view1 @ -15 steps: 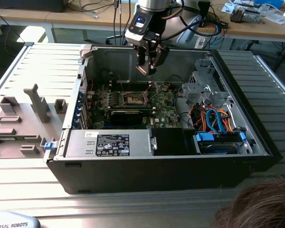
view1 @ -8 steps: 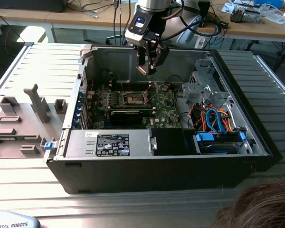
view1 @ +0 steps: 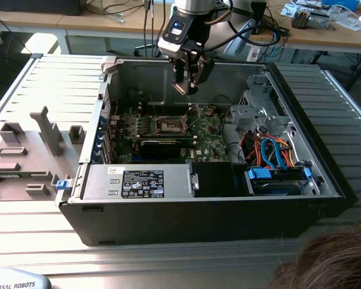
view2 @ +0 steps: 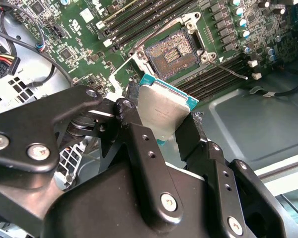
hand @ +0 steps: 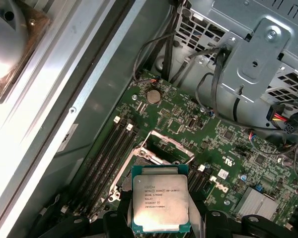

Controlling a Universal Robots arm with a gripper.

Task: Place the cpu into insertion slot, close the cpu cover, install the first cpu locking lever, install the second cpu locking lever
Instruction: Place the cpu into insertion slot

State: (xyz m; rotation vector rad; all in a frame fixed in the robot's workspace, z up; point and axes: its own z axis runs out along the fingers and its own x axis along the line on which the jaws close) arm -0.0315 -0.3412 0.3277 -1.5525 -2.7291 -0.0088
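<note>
Silver cpu in hand (clamped) above open insertion slot.

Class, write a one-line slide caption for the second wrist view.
Gripper jaws hold the flat square silver-topped cpu above the green motherboard, its silver-rimmed square insertion slot lying open.

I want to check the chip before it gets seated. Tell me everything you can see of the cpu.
The cpu is a flat square chip with a silver-grey metal top that bears small print, and a thin teal-green border around it. No damage shows. The gripper clamps it by two opposite edges between black fingers and holds it in the air above the motherboard, apart from the open insertion slot. Nothing else touches it.
</note>
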